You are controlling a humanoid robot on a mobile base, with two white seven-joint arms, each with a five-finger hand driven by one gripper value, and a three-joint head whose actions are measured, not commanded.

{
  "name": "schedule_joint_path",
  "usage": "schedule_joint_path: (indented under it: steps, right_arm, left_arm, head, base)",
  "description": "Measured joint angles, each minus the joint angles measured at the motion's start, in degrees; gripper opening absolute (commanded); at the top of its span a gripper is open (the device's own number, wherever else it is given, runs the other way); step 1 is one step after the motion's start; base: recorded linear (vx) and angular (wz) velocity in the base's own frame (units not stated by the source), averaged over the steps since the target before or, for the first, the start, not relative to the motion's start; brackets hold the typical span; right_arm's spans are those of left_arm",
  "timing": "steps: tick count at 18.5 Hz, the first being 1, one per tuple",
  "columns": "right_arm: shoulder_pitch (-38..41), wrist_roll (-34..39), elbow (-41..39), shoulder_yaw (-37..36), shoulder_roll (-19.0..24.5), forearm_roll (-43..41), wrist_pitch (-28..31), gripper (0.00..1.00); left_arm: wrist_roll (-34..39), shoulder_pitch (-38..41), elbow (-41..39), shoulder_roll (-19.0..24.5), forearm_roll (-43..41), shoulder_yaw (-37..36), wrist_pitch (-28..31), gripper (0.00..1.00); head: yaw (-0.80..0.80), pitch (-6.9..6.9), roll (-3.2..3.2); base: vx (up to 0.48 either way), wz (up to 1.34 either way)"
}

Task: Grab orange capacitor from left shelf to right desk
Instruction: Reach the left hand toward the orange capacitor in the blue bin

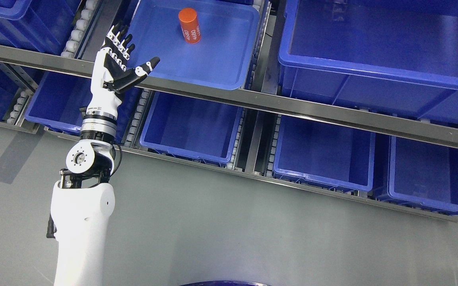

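We are viewing the orange capacitor (pixel 189 25) standing upright in a blue bin (pixel 213 67); our left hand (pixel 118 65) is hovering beside it, fingers spread wide, holding nothing

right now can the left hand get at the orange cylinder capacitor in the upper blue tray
Probably yes. The left hand is open beside the shallow blue tray, whose top is uncovered, and the orange cylinder capacitor stands alone with nothing around it.

Orange capacitor (pixel 189 25): smooth, satin-gloss casing with white print. Blue tray (pixel 213 75) beneath it and neighbouring bins (pixel 372 71): moulded plastic, glossy, smooth walls. Shelf rail (pixel 332 113): brushed metal, dull sheen. Rollers (pixel 78 26): pale plastic. Left hand (pixel 118 65): white glossy plastic shells, matt black fingers (pixel 123 39); wrist ring polished metal. Floor (pixel 253 230): matt grey, smooth.
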Motion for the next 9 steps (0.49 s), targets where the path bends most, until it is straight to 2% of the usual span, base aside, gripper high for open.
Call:
schedule_joint_path:
  steps: [9]
  right_arm:
    - [0.0, 0.0, 0.0, 0.0, 0.0, 0.0, 0.0, 1.0]
  left_arm:
    - [-0.6, -5.9, 5.6, 0.0, -1.4, -0.1, -0.1, 1.0]
  head:
    - [0.0, 0.0, 0.0]
  base:
    - [0.0, 0.0]
